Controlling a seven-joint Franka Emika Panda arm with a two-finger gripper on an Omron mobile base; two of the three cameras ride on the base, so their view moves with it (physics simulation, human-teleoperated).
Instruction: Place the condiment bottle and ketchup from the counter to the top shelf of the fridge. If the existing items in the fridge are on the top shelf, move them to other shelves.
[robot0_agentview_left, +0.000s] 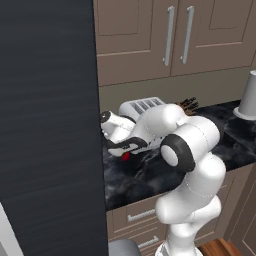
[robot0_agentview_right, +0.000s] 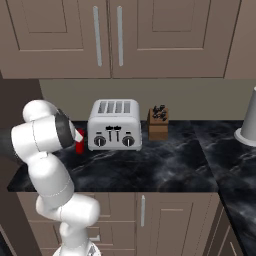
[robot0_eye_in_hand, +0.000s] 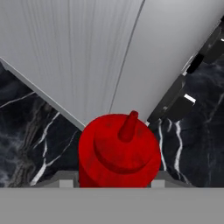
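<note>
The claw is closing around the red ketchup on the surface; next it needs lifting to the fridge

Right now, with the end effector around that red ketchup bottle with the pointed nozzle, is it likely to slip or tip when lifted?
The red ketchup bottle with the pointed nozzle looks round and smooth, so it may twist or slip. It stands upright beside the silver toaster, probably knocking it if swung. It looks small, likely light.
</note>
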